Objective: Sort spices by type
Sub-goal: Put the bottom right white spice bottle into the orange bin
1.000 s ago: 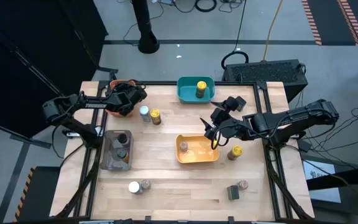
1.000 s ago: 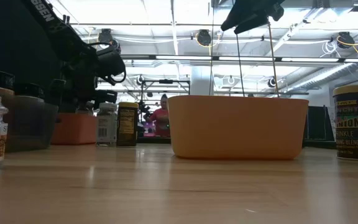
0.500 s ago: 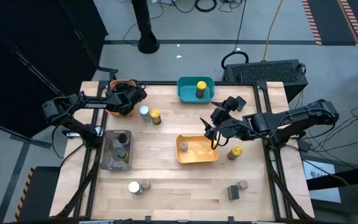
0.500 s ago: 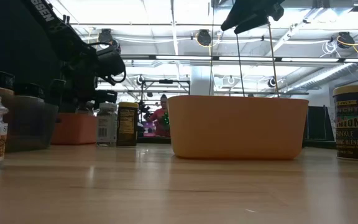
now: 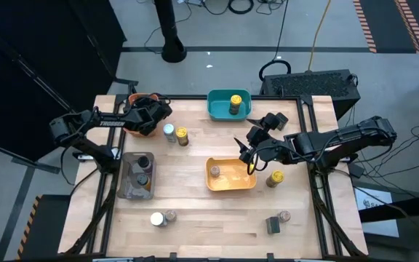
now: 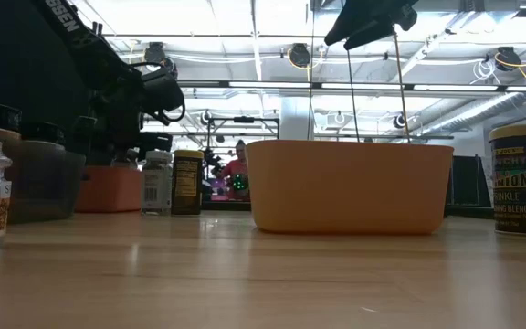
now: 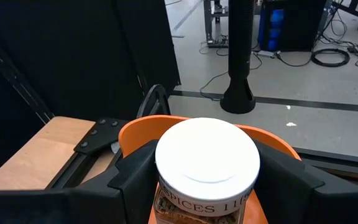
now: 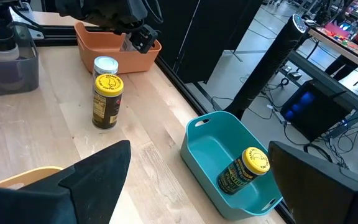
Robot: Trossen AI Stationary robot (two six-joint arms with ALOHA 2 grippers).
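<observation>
We see the orange bin (image 5: 138, 100) at the table's far left corner. Directly above it, our left gripper (image 7: 207, 180) clamps a white-lidded spice jar (image 7: 207, 163) between both fingers, the jar standing upright, lid up. Well to the right of that bin, our right gripper (image 5: 247, 156) hangs with fingers spread wide, holding nothing, over the yellow bin (image 5: 230, 175).
</observation>
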